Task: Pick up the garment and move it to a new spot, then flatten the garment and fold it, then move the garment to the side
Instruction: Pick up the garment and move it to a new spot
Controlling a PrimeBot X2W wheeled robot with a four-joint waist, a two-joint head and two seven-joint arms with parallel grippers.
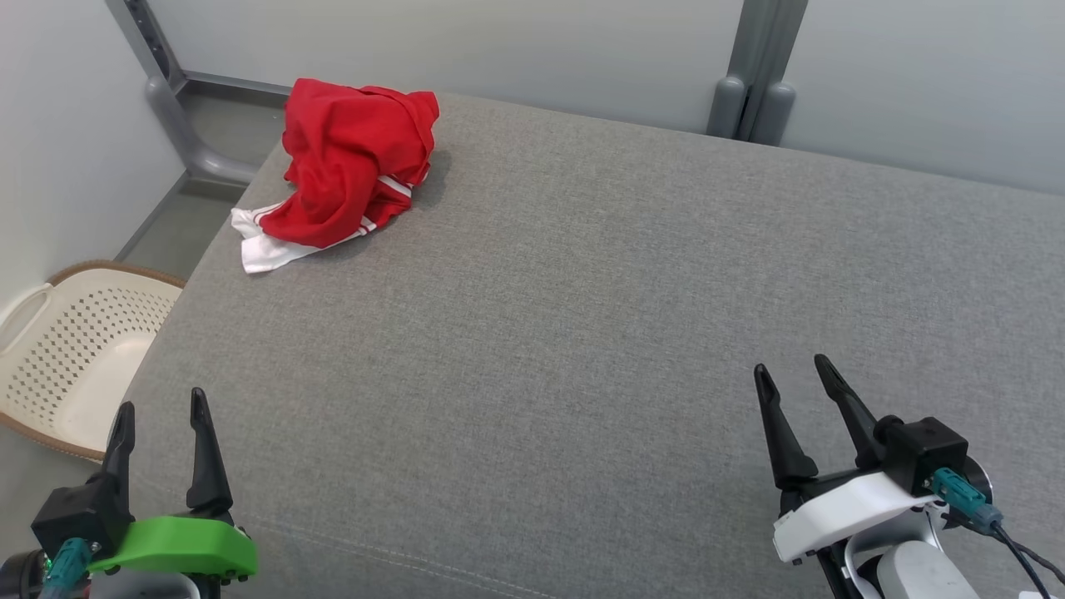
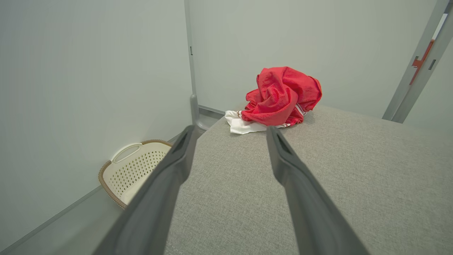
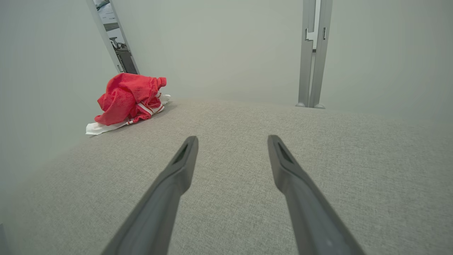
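Crumpled red-and-white cloth garment (image 1: pixel 349 158): likely light, limp, drapes. Sits well ahead of left gripper (image 1: pixel 160 401); pinch raised top bunch. Left and right gripper (image 1: pixel 790 366) both wide, empty.

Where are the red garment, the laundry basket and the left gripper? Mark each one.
red garment (image 1: pixel 345 166): head view, bunched red middle.
laundry basket (image 1: pixel 91 333): head view, perforated side wall.
left gripper (image 1: pixel 162 399): head view, midway between its fingertips.
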